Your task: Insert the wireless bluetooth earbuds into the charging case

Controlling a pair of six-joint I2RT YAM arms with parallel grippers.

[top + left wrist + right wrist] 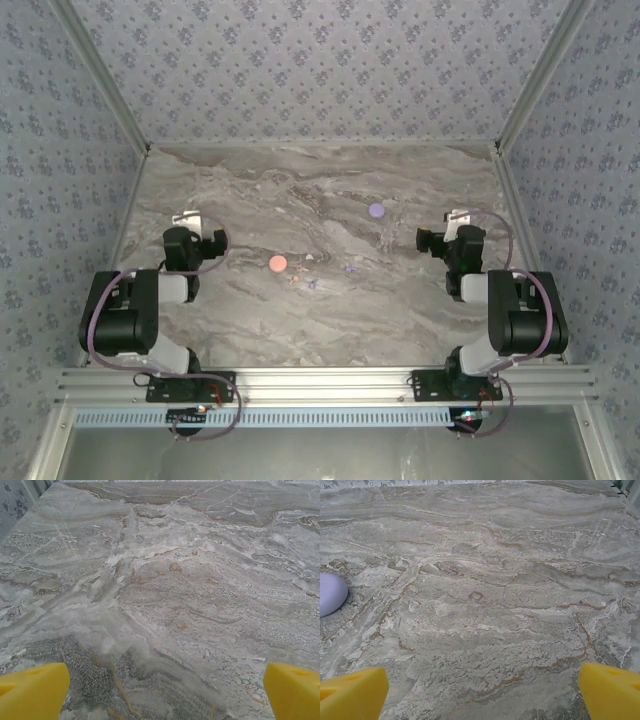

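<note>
**A:** Which step is the earbud job on?

**B:** Pre-grasp, by the look of it. The left gripper (162,690) has its jaws spread wide and nothing between them. The right gripper (482,692) is the same, released and empty. Both hang over bare table (250,320).

**A:** Where are the earbuds?

**B:** The earbuds (312,285) lie loose on the table just right of the salmon-pink disc (278,263). They are tiny lavender and pale pink specks, probably four, but they are too small in the top view to be sure. The lavender disc (376,210) lies further right of the salmon-pink disc, toward the back wall.

**A:** And relative to the claws?

**B:** Well apart from both. The left gripper is left of the salmon-pink disc. The right gripper is far right of it, beyond the lavender disc.

**A:** What's the next move?

**B:** Likely one arm reaches in toward the specks beside the salmon-pink disc. It calls for a precise, narrow pinch because the parts are so small. Whether either disc is open can't be told from here.
</note>
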